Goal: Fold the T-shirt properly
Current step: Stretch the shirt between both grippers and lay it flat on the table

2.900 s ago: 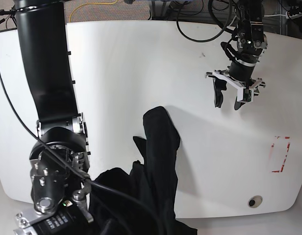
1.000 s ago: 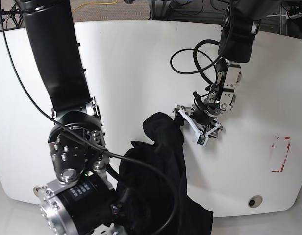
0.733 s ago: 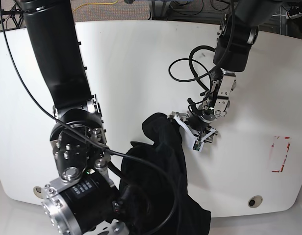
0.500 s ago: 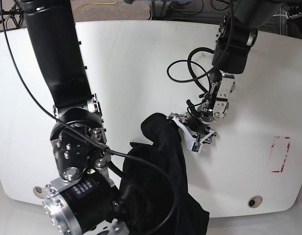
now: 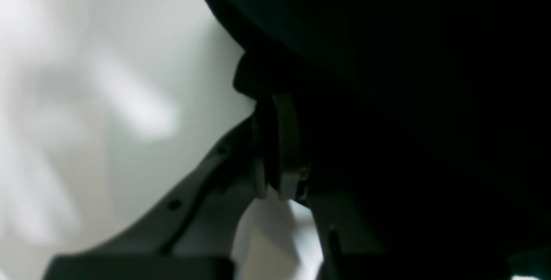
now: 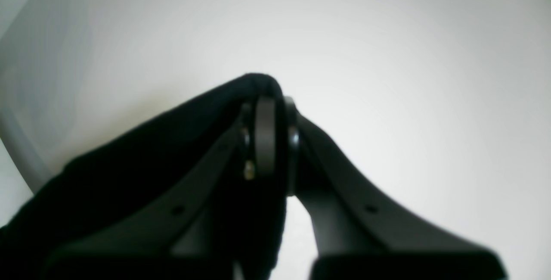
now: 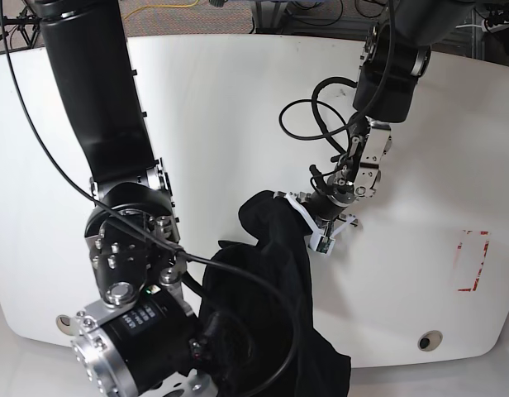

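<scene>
The T-shirt (image 7: 271,289) sits bunched and unfolded on the near middle of the white tabletop (image 7: 221,116), a crumpled black heap running from a rounded upper lobe down past the near edge; no print shows from here. Our right gripper (image 6: 269,142) is pinched together on a fold of the black cloth, fabric draped over the left finger in the wrist view, low at the front of the heap. The left gripper (image 7: 308,219) has changed most: about three seconds back it hung open well clear over the far right of the tabletop, and since then it has swung down and in, creeping left over the last second until it now presses against the upper right edge of the shirt. In the left wrist view dark cloth fills the right side and covers one finger (image 5: 280,142), so we judge the gripper is closing on or around the hem, but we cannot tell whether it is actually clamped. The heap itself has stayed in about the same place since then. We read this as securing a second grasp point, so spreading the shirt flat likely comes next; folding proper has not begun.
</scene>
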You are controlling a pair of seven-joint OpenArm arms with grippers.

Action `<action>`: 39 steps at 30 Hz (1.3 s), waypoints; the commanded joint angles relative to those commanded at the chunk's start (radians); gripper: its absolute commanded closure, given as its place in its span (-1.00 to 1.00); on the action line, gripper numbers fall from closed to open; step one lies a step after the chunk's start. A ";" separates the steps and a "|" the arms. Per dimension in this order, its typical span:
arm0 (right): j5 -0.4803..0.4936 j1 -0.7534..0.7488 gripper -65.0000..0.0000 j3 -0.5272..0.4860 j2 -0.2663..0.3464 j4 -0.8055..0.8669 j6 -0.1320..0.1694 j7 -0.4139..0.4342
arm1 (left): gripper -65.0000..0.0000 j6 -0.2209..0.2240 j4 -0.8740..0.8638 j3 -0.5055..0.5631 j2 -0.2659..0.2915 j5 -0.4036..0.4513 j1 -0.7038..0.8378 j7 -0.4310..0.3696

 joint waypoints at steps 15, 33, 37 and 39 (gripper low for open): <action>-0.002 -0.031 1.00 0.003 0.014 -0.006 0.000 0.000 | 1.00 0.000 0.520 -0.097 -0.089 -0.005 0.241 0.157; -0.103 -0.149 1.00 0.110 0.043 -0.009 0.008 0.002 | 1.00 0.000 1.089 -0.417 -0.140 -0.005 0.463 0.361; -0.104 -0.161 1.00 0.146 0.044 -0.034 0.008 0.002 | 1.00 0.000 1.149 -0.505 -0.140 -0.006 0.477 0.384; -0.104 -0.164 1.00 0.166 0.063 -0.063 0.006 0.002 | 1.00 0.000 1.160 -0.548 -0.140 -0.006 0.471 0.391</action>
